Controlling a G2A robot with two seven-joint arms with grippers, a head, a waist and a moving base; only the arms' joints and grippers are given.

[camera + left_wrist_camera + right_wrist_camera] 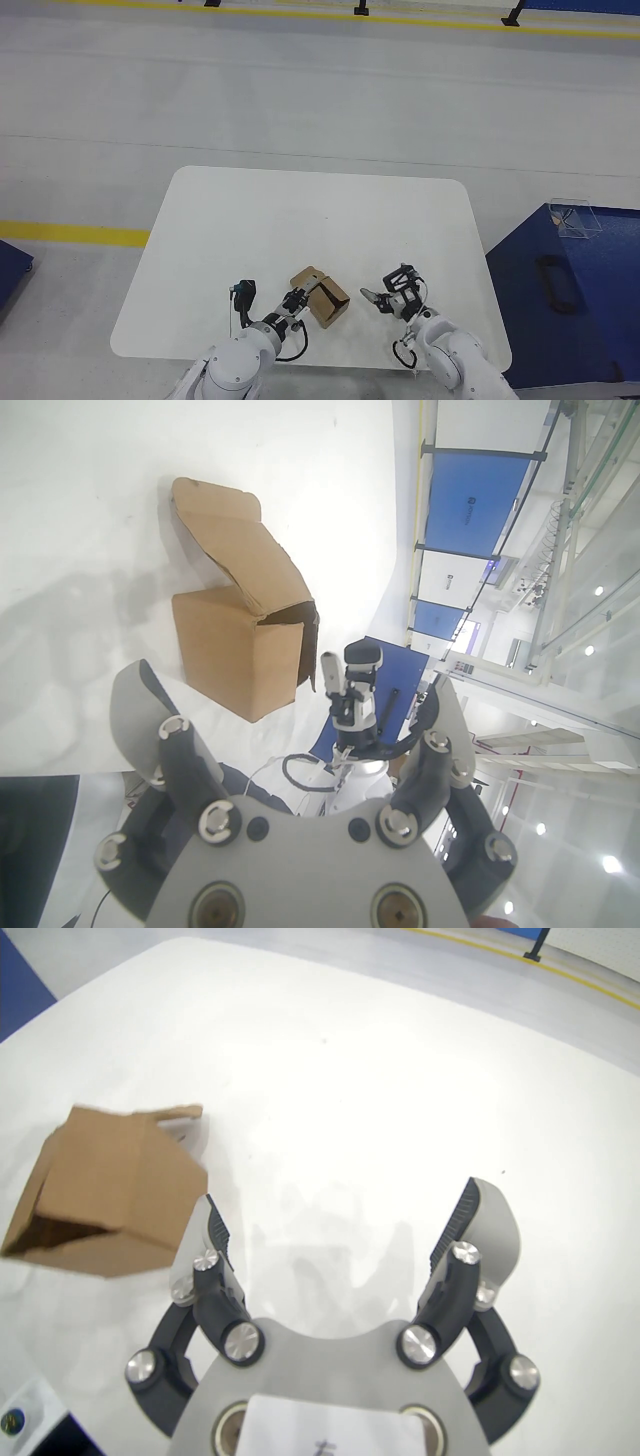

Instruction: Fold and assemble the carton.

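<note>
Left gripper (295, 720) spread wide, empty, just beside the brown carton (240, 650). Right gripper (345, 1208) also spread, empty, near the carton's other side. Carton sits on the white table (300, 220) near its front edge, between both grippers, one end open, flap loose.

Bright, seemingly overhead light glares off the white table (320, 220), shadows faint, wrist-view edges bowed.
</note>
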